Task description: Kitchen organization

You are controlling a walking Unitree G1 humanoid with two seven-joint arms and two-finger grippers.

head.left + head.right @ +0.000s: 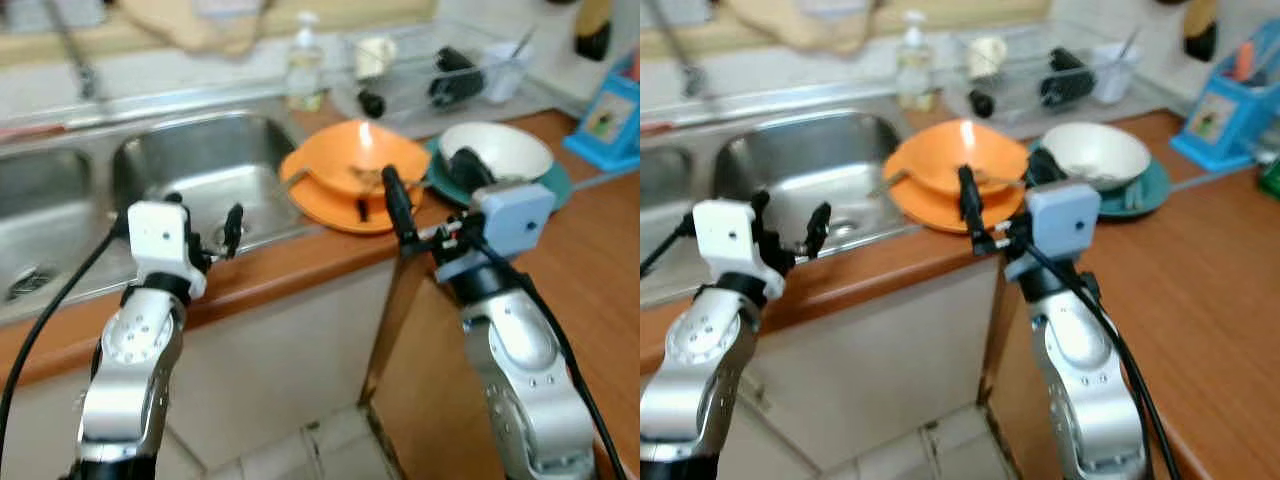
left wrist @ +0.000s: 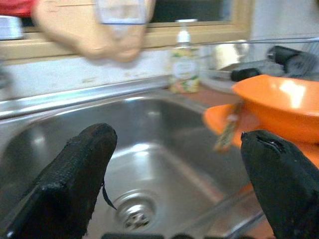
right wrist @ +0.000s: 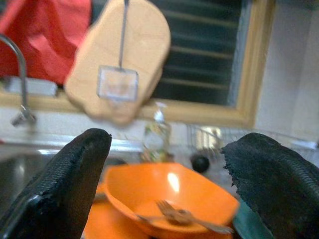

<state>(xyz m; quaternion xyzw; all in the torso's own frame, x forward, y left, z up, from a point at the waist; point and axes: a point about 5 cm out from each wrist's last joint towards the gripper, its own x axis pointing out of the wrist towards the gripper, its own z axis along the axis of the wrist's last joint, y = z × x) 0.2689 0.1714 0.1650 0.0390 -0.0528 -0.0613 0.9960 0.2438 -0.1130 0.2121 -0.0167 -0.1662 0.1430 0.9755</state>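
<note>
Low in frame, both silver arms are up at the counter edge. Left gripper, lower left, hangs over the near rim of the sink, fingers apart, nothing btwn them. Right gripper, centre frame, points at the orange dishes; fingers spread wide in the right wrist view, empty too.

Just beyond the right fingertips: an orange bowl sitting on an orange plate, a fork lying inside the bowl. Looks like the step in hand is getting these dishes toward the sink. Best bet prob: come in level, pinch the bowl's near rim, lift slow so the fork doesn't slide out.

Right of centre, a white bowl rests on a teal plate, just beside the orange stack, so a wide swing could clip it.

Further back, upper centre: soap bottle at the sink's far rim, then a wire dish rack w/ dark items. A blue holder stands at far right.
</note>
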